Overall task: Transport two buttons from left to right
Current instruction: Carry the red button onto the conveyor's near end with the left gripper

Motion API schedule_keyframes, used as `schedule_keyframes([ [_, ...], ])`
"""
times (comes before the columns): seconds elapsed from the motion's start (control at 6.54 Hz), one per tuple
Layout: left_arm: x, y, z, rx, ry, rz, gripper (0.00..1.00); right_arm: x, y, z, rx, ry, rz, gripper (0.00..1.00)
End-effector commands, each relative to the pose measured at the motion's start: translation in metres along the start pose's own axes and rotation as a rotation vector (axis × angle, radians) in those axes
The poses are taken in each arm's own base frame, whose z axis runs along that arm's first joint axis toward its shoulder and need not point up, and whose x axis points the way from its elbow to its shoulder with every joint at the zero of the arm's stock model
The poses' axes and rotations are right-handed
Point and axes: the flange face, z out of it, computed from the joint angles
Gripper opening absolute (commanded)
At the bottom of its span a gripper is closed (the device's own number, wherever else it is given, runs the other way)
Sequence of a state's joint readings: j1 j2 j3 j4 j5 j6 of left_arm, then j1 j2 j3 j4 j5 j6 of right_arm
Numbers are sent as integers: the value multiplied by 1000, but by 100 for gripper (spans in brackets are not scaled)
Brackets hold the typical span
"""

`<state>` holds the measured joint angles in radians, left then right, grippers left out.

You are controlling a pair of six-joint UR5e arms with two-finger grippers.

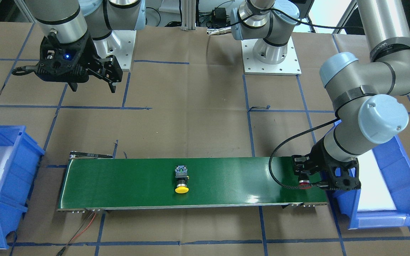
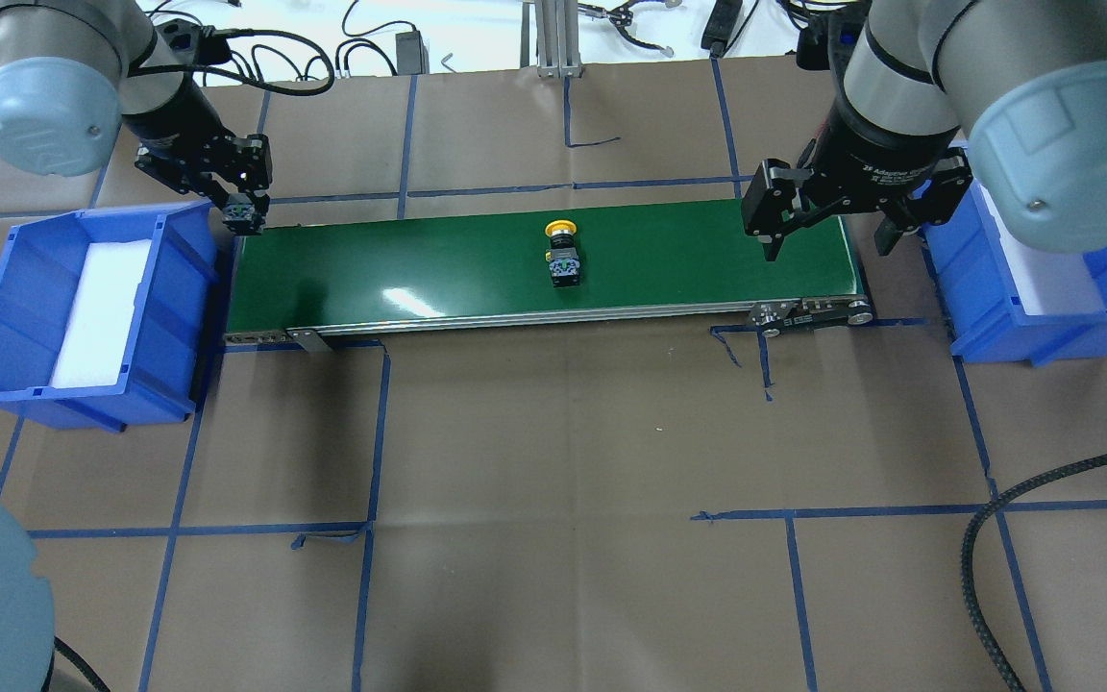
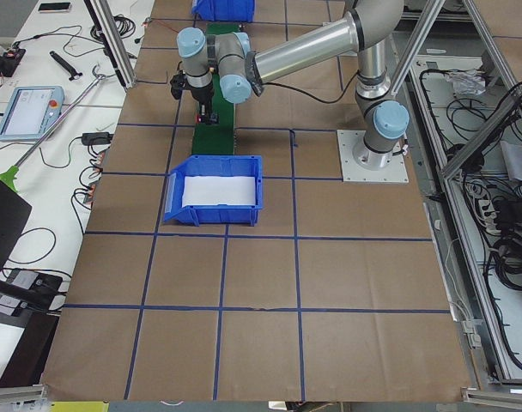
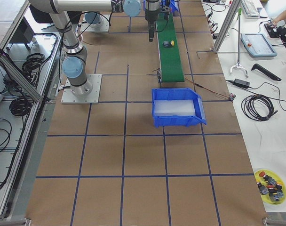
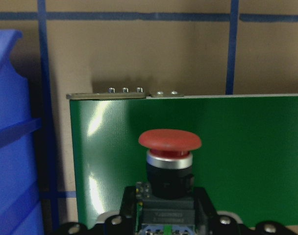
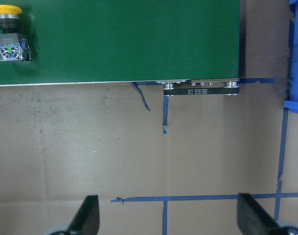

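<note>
Left gripper (image 2: 246,210) clenches the red button (image 5: 169,147) over the belt's (image 2: 419,274) left end, seemingly about to release; right gripper (image 6: 171,215) gapes.

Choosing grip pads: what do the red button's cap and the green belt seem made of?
Red button: cap looks like matte moulded plastic, evenly dull; the silver ring below may be metal or chromed plastic. Belt: smooth, glossy, probably PVC or rubber, judging by its glare streaks.
</note>
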<state>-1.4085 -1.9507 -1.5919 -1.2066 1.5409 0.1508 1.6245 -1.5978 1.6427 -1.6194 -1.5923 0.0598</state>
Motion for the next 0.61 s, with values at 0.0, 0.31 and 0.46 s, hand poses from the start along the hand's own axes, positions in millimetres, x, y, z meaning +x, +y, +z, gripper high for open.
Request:
schedule_keyframes([
  [0.0,0,5,22,26,-5,2,1,0,0,1,-4,0,0,100],
  [0.31,-2,6,26,20,-4,-2,1,0,0,1,-4,0,0,100],
  [0.46,-2,9,31,9,-2,-2,4,0,-20,16,26,-4,-19,100],
])
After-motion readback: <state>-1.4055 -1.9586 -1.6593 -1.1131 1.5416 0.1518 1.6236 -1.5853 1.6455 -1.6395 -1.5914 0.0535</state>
